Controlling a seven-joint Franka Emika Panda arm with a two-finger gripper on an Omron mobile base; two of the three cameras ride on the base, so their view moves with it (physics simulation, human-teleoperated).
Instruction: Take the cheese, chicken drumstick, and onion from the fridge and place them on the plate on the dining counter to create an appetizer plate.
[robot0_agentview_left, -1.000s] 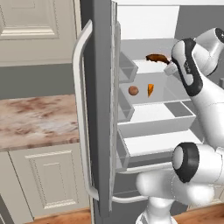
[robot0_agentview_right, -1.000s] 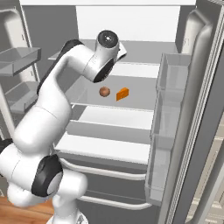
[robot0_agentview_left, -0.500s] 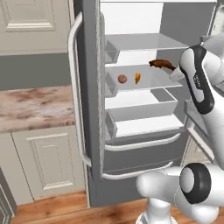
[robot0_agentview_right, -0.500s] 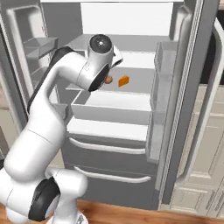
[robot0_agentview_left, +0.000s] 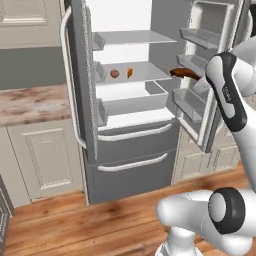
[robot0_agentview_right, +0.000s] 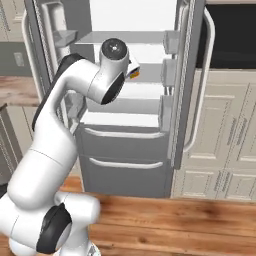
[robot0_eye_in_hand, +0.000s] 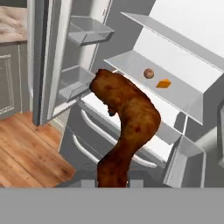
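Now clear of the fridge (robot0_agentview_left: 127, 150), my gripper (robot0_eye_in_hand: 113, 183) stays clenched on the thin end of the chicken drumstick (robot0_eye_in_hand: 124, 118), which rises thick-end-up in the hand view and shows as a dark brown piece held out in front of the open right door in the left base view (robot0_agentview_left: 184, 74). A second ago the same drumstick hung just over the middle shelf; since then my base has backed off and the fridge's lower part has come into frame, wood floor below it. The onion (robot0_agentview_left: 114, 73) and the cheese (robot0_agentview_left: 129, 72) lie side by side on that shelf, near each other but not touching. By my reading, one of three foods is out and headed for the plate; two wait behind.
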